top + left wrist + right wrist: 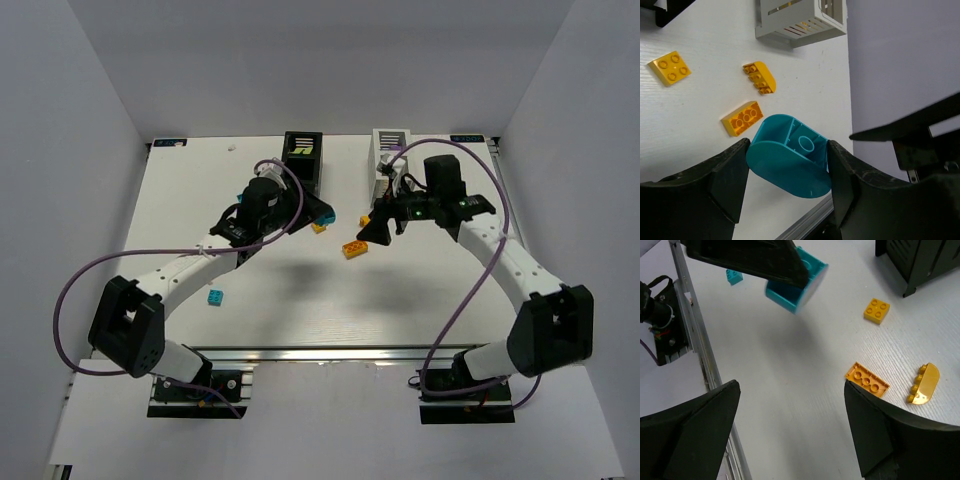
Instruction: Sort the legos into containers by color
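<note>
My left gripper (322,213) is shut on a cyan rounded lego (790,156) and holds it above the table, just in front of the black container (303,160). The same lego shows in the right wrist view (797,282). The white container (390,150) stands to the right of the black one. My right gripper (376,232) is open and empty, hovering over the table in front of the white container. Three orange legos lie between the arms: a square one (670,67), a curved one (760,77) and a flat one (742,118). A small cyan lego (214,297) lies near the left arm.
Lime green pieces show inside the black container. The white container's slatted side (800,22) is just beyond the orange legos. The table's metal front rail (695,340) runs along the near edge. Purple cables loop over both arms.
</note>
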Robot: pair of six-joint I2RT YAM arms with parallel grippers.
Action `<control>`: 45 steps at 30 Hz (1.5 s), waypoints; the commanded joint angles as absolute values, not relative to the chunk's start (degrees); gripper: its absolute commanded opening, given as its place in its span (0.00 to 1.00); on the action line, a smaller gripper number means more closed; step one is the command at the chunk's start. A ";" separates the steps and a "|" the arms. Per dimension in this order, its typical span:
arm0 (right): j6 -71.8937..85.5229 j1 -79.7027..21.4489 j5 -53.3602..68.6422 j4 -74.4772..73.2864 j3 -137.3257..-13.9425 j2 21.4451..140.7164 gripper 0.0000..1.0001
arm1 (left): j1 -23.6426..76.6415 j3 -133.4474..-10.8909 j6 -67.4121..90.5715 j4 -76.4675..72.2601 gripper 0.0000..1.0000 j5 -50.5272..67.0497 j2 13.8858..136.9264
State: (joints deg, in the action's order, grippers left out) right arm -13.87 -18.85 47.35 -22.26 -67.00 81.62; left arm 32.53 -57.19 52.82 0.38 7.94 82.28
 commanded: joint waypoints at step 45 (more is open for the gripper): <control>5.54 -38.06 7.55 15.82 -60.73 81.74 0.13 | 34.37 -53.44 76.63 -19.69 0.23 6.51 84.64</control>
